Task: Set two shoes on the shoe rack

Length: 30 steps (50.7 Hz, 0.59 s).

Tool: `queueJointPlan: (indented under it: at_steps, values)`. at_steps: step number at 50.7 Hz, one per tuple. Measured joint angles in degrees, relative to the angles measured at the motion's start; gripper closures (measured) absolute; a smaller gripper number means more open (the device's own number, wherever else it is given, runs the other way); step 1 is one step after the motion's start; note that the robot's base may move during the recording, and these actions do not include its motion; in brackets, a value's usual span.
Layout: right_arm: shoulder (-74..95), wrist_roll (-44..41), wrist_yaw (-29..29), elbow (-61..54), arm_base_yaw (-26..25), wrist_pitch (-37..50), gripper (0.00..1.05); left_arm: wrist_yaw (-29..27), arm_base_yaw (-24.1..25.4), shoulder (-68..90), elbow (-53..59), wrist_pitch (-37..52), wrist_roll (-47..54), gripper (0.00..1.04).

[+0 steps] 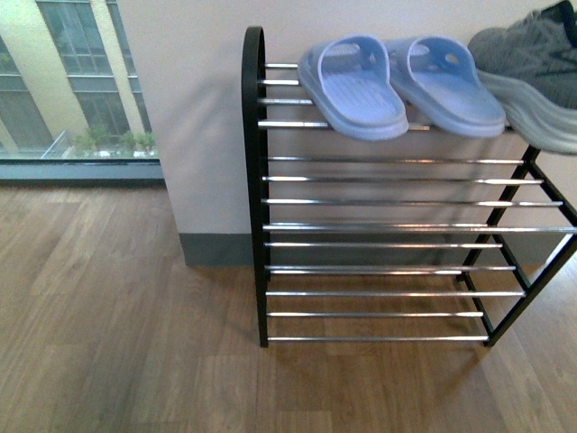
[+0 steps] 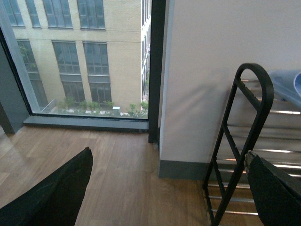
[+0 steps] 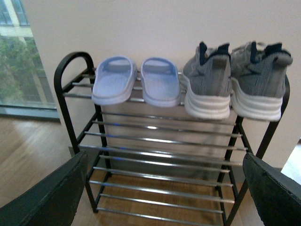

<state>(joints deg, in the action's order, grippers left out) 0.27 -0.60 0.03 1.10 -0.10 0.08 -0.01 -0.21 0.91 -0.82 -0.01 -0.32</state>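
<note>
The shoe rack (image 3: 160, 155) has a thin black frame and shiny chrome bars, and it stands against the wall at 12 o'clock. On its top shelf rest two blue slippers (image 3: 136, 81) and two grey sneakers (image 3: 235, 80). Both claws are spread wide and hold nothing.

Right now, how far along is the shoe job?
Looks done: both slippers and both sneakers sit side by side on the rack's top shelf. Nothing in hand: both grippers are open and empty. Lower shelves are bare.
</note>
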Motion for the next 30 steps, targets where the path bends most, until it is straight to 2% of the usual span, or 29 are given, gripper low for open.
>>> queueJointPlan:
  at_steps: [30]
  values:
    - [0.0, 0.0, 0.0, 0.0, 0.0, 0.0, 0.09, 0.0, 0.0, 0.0, 0.0, 0.0, 0.07, 0.09]
